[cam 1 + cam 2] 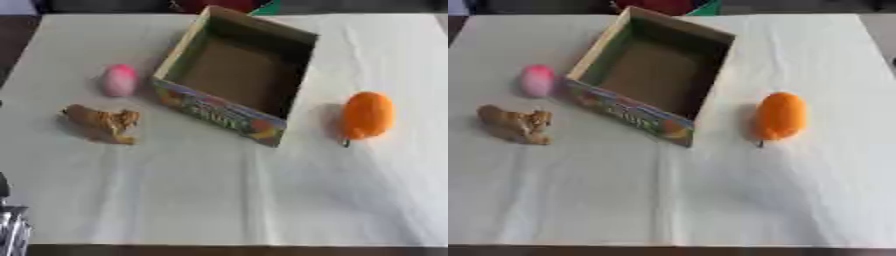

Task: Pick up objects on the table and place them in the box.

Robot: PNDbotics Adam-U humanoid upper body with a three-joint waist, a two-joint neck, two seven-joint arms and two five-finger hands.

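Open cardboard box (651, 75) sits askew on white tablecloth (710, 200), interior empty, printed front panel facing camera. Pink egg-shaped object (536, 80) just beside box's left wall. Brown animal figure (515, 124) near pink object, closer to camera. Orange fruit-shaped object (780, 116) right of box, apart.

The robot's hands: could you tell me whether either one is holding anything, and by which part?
Nothing is held. The pink egg, brown toy animal and orange fruit all lie free on the table beside the box; no hand shows clearly.
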